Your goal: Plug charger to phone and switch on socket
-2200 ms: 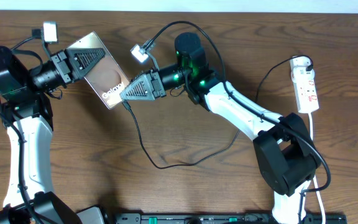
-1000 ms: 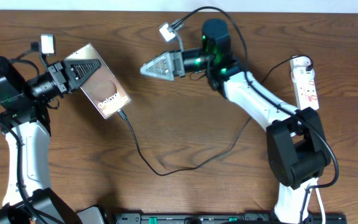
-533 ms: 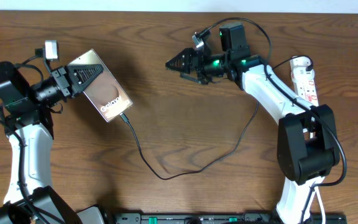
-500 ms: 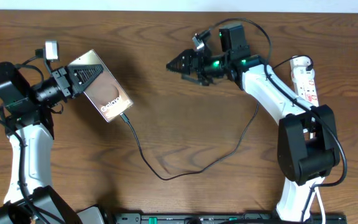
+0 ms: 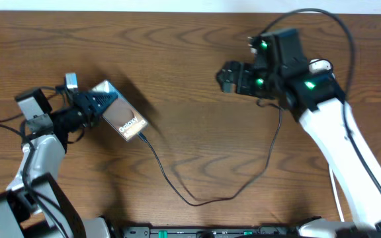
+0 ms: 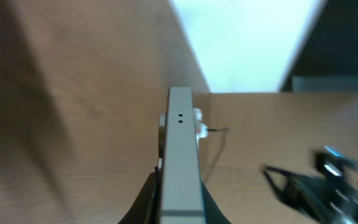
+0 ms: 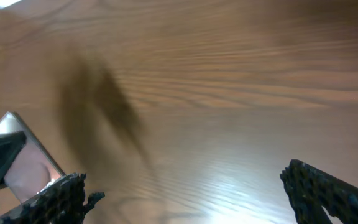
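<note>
Phone (image 5: 129,122) sits clamped in the left gripper (image 5: 104,104) with the charger (image 5: 194,203) trailing off its end across the table (image 5: 177,39), right gripper (image 5: 229,77) spread wide, holding nothing.

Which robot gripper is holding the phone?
The left gripper: it is shut on the slim silver-framed phone with the brownish screen and white lettering. The right gripper is wide open and holds nothing.

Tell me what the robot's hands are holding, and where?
The left gripper pinches the phone at its end away from the charger. The right gripper is open and holds nothing.
</note>
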`<state>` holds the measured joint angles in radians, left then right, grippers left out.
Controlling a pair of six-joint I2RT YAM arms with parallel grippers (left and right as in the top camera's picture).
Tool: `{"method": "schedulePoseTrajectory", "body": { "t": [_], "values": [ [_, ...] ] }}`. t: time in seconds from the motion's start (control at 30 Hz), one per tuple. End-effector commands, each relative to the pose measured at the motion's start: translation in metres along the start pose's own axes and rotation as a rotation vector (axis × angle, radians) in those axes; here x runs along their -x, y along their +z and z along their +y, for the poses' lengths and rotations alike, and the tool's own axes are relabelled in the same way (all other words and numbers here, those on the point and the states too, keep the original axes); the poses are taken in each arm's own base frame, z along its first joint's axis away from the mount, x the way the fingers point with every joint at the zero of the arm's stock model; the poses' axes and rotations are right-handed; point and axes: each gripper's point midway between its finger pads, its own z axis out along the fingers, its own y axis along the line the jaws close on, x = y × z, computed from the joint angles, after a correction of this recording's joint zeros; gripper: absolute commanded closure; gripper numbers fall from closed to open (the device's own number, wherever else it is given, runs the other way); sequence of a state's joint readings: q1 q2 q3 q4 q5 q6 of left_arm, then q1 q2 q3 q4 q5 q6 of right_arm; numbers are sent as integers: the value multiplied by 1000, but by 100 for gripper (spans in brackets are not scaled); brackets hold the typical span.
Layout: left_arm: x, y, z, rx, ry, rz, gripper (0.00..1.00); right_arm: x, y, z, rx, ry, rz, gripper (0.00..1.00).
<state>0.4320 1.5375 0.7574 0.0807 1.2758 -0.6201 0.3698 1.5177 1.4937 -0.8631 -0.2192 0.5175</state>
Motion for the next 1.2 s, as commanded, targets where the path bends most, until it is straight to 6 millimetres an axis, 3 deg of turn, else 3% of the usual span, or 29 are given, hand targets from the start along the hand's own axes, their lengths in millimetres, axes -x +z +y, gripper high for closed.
{"method": "schedulePoseTrajectory", "body": {
  "t": [0.0,0.13,0.3,0.67,1.0,1.17],
  "values": [
    [-2,1,47,154,-48,-27,92,8,-40,-33,-213,-22,-117,1],
    [-11,-1,95,318,-156,-27,93,-6,-64,-47,-288,-17,-109,1],
    [-21,-3,125,408,-230,-10,93,-19,-75,-64,-376,9,-85,1],
    [-26,-18,160,604,-272,-42,93,-22,-76,-69,-400,9,-72,1],
    [-28,-24,167,654,-285,-47,92,-24,-76,-70,-403,10,-65,1],
    [-32,-25,168,659,-300,-37,86,-27,-76,-69,-396,11,-50,1]
  ]
}}
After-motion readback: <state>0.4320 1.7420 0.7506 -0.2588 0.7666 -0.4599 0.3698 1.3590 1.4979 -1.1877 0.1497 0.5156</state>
